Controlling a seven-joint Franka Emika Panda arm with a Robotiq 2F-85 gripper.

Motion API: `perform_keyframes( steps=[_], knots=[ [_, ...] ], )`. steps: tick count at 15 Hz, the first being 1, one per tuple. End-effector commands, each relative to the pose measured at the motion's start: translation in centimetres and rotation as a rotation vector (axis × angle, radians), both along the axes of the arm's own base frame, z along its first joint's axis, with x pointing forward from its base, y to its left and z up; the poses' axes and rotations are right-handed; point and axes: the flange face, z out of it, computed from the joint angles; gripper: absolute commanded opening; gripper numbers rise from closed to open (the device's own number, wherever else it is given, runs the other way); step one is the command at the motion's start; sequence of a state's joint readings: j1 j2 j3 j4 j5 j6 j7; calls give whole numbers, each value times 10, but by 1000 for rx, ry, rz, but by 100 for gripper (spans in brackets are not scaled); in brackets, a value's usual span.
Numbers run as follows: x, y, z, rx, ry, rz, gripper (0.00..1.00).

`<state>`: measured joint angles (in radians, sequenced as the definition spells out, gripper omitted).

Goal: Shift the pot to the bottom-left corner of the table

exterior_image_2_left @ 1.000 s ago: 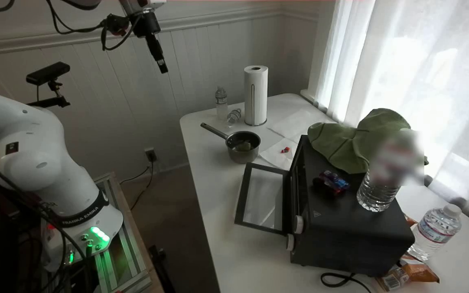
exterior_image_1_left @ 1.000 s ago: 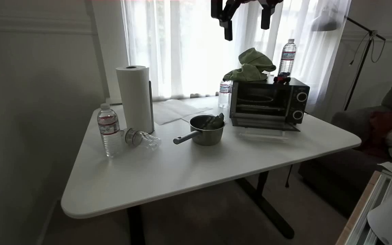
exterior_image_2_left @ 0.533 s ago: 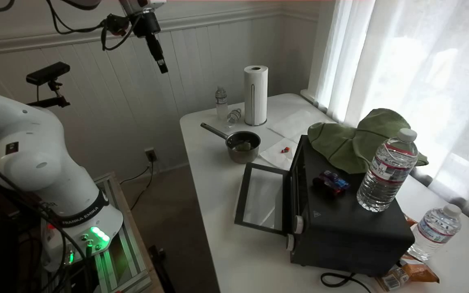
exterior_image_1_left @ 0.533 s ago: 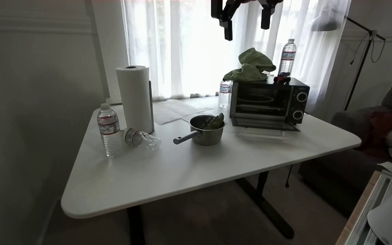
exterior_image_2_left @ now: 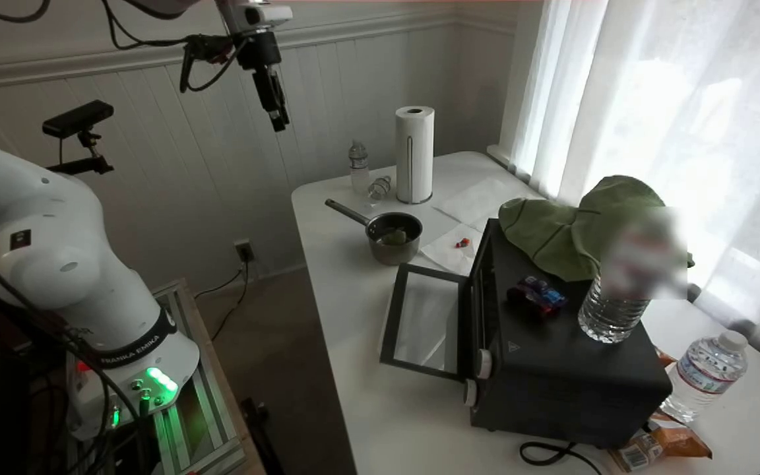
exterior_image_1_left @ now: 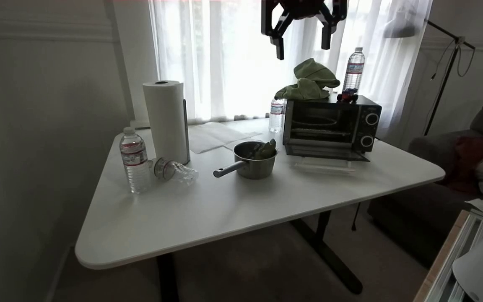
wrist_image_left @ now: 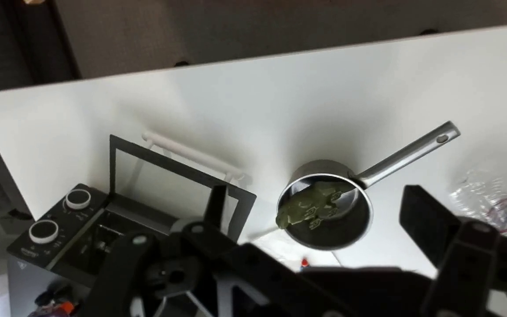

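Standing upright on the white table (exterior_image_1_left: 199, 214), the pot (exterior_image_1_left: 255, 171) is a small, shallow, round saucepan of silver-grey metal. Its outer wall looks smooth and rather dull, softly shaded around the curve, while the wrist view shows the rim as a thin bright line circling the mouth. Inside, the metal turns dark over most of what shows, with a pale sheen near the handle (wrist_image_left: 405, 154). That handle is single, long, thin and straight, set close under the rim, with a hole near its tip. A dark green object (wrist_image_left: 308, 206) with pale outlined markings lies in the pot, one end reaching over the rim; what it is cannot be told. The pot sits between the toaster oven (exterior_image_2_left: 561, 369), whose lowered glass door (exterior_image_2_left: 425, 321) comes near it, and a crumpled clear bottle (exterior_image_1_left: 170, 170) lying on its side. It stands well apart from the table's rounded corners. In an exterior view a white sheet (exterior_image_2_left: 444, 249) lies just beside the pot, bearing a small red thing (exterior_image_2_left: 462, 243). High above hangs the gripper (exterior_image_1_left: 303, 47), fingers (wrist_image_left: 425, 215) spread wide with a clear gap between; in the wrist view the pot shows within that gap, both fingertips apart from it.
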<state>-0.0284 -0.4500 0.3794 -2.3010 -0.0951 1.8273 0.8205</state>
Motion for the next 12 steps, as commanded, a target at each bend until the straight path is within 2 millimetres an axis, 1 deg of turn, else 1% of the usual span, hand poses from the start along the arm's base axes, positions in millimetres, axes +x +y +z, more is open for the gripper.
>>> perform_keyframes(
  steps=[1, 2, 5, 8, 11, 12],
  knots=[
    [32, -29, -31, 70, -4, -190, 100],
    [38, -35, -39, 78, -20, -242, 100],
    [55, -53, -73, 118, -61, -393, 100],
    [61, -67, -107, 142, -112, -542, 100],
    [65, -81, -138, 130, -152, -637, 100],
    [66, -75, -124, 140, -118, -580, 100]
  ],
)
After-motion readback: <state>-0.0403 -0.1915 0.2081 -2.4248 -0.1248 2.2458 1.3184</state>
